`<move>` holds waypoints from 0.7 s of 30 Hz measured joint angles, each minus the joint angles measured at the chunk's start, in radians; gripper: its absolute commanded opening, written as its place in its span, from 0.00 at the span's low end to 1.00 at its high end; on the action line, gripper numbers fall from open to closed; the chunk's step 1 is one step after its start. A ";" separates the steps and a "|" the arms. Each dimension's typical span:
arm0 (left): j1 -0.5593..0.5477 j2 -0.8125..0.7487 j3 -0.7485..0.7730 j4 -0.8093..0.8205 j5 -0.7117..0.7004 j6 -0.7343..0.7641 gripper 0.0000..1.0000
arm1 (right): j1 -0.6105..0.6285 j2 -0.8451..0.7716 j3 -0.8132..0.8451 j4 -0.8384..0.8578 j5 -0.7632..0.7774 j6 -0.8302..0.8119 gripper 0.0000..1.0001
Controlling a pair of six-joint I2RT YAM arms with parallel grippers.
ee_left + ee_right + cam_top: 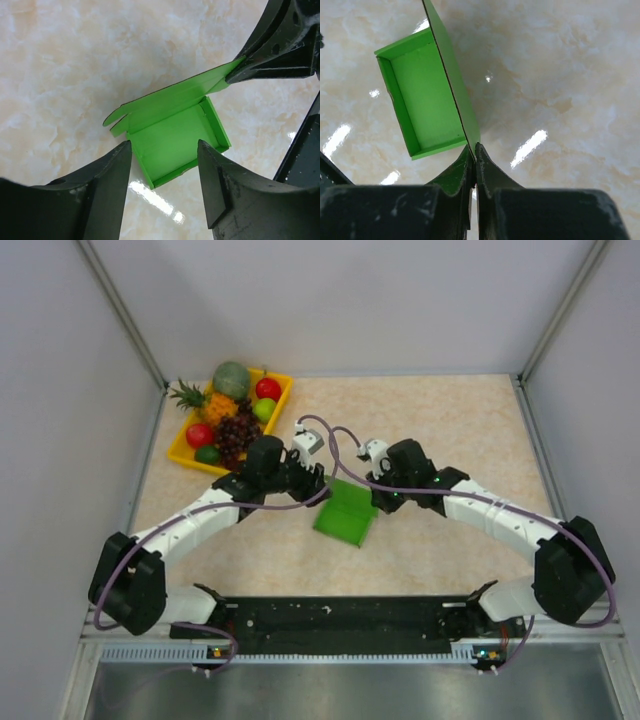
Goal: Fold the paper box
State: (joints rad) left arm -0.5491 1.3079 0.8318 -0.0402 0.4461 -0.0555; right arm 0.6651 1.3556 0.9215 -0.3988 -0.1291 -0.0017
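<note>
The bright green paper box (346, 512) lies mid-table as a shallow tray with raised side walls and its lid flap standing up. In the left wrist view the box (175, 137) sits just past my fingertips, its lid ending in a notched tab at the left. My left gripper (164, 150) is open, its jaws above and short of the box, not touching it. My right gripper (474, 149) is shut on the corner of the raised lid flap (451, 80). It also shows in the top view (381, 502) at the box's right edge.
A yellow tray (178, 452) of toy fruit stands at the back left, close behind my left arm. Grey walls enclose the beige table on three sides. The arm bases and a black rail (340, 618) run along the near edge.
</note>
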 measured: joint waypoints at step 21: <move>0.040 0.172 0.358 -0.554 0.117 0.275 0.59 | -0.121 0.032 0.002 0.018 -0.367 -0.253 0.00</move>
State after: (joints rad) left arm -0.5091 1.4803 1.1896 -0.5941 0.5636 0.2195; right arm 0.5438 1.3880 0.9234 -0.3813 -0.4957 -0.2550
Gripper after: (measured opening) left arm 0.588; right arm 0.009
